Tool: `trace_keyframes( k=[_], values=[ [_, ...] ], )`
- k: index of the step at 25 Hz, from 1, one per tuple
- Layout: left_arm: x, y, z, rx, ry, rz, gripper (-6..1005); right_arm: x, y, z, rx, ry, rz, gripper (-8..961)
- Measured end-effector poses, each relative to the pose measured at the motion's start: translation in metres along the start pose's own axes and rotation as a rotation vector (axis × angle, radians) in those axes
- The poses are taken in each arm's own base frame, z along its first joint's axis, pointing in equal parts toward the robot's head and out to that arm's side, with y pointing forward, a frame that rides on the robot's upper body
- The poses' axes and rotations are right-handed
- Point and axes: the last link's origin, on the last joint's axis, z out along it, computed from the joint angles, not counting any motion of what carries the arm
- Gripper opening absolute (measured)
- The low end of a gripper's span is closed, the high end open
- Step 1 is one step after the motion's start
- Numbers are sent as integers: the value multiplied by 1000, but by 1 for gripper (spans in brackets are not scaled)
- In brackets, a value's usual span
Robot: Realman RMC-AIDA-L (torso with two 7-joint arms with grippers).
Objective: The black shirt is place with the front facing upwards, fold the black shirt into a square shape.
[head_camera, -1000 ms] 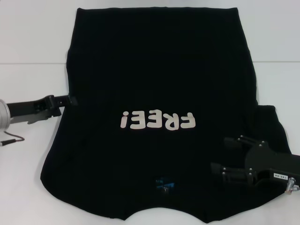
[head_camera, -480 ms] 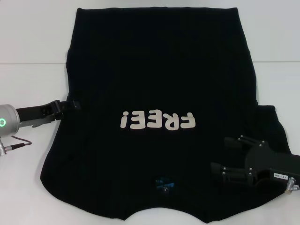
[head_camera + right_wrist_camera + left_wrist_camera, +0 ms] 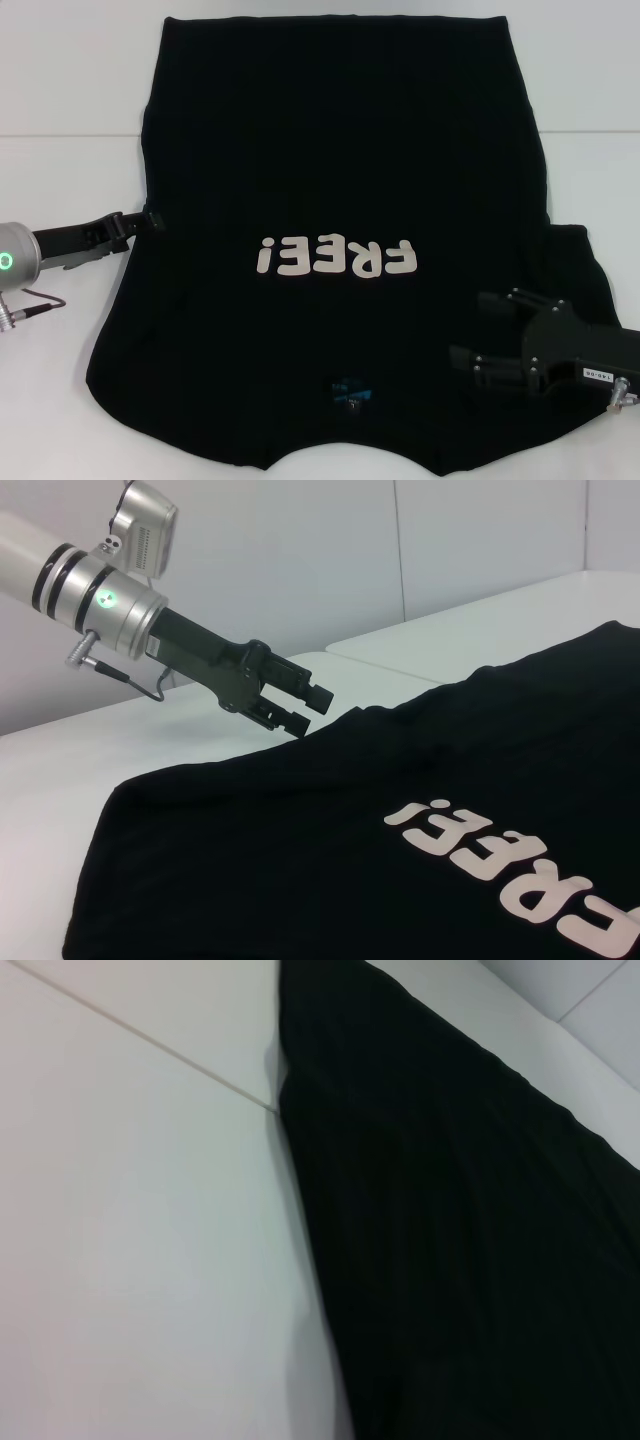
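Two grippers flank the black shirt, spread flat on the table. Left gripper, jaws parted, at its edge; right gripper, jaws released, above it.

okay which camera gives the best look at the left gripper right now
The right wrist view: it shows the left gripper side-on, black fingers slightly parted, just above the edge of the large soft black shirt. The head view shows it smaller, at the shirt's left edge. The left wrist view shows only shirt and table.

Silver left wrist with green light and thin cable; black left tool, black right tool with white label.
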Motion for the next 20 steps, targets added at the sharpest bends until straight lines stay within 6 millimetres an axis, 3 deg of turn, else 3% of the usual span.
trace_keyframes(
  k=[20],
  values=[
    [-6, 10, 1, -58, -31, -13, 654, 1, 0, 0, 2, 3, 1, 926]
  ],
)
